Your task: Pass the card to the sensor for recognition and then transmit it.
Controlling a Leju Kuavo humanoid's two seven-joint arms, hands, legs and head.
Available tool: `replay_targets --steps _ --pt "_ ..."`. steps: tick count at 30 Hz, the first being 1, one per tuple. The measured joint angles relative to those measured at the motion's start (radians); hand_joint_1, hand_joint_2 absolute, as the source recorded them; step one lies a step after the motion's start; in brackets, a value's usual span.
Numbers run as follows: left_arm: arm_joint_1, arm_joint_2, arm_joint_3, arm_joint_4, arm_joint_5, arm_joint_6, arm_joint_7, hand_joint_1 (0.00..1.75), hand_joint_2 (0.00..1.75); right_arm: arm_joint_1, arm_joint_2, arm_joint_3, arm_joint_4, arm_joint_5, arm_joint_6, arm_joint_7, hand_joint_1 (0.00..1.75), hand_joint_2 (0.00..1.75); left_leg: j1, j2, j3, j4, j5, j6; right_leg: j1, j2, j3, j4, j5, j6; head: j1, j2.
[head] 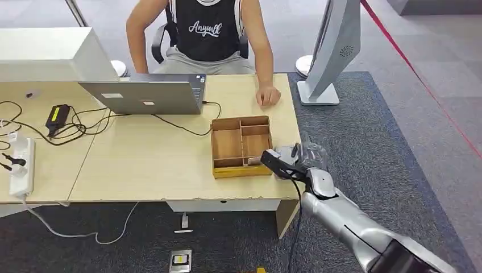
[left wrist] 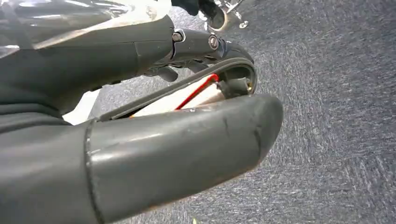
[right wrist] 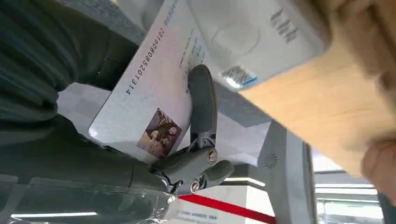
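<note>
At the counter's (head: 142,165) right edge, beside the wooden tray (head: 241,145), the card (right wrist: 154,93) is being pinched by the right hand (head: 295,158), near a white sensor (right wrist: 247,32). Whether the left hand's (left wrist: 140,140) fingers are closed cannot be told.

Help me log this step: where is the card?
The card is held in the right hand, at the table's right edge beside the wooden tray.

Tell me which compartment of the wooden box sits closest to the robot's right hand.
The narrow strip along the near edge of the wooden box, its right end beside the right hand. The other compartments lie farther back, toward the person.
</note>
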Motion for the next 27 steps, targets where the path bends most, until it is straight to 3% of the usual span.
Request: replay_targets --steps 13,19,27 --pt "0.004 0.000 -0.019 0.000 0.031 0.003 -0.002 0.00 0.00 -0.066 -0.089 -0.035 -0.130 0.023 -0.009 0.108 1.75 1.75 0.000 0.000 -0.001 0.000 0.000 0.000 0.000 0.000 -0.002 0.000 0.000 0.000 0.000 0.000" --pt "0.005 0.000 -0.037 0.000 0.034 0.003 -0.010 0.00 0.00 -0.100 -0.147 -0.059 -0.240 0.060 0.019 0.164 1.75 1.75 0.000 0.000 -0.001 0.000 0.000 0.000 0.000 0.000 -0.001 0.000 0.000 0.000 0.000 0.000" --pt "0.005 0.000 -0.066 0.000 0.031 0.003 -0.021 0.00 0.00 -0.126 -0.176 -0.073 -0.356 0.076 0.064 0.162 1.75 1.75 0.000 0.000 -0.001 0.000 0.000 0.000 0.000 0.000 -0.002 0.000 0.000 0.000 0.000 0.000"
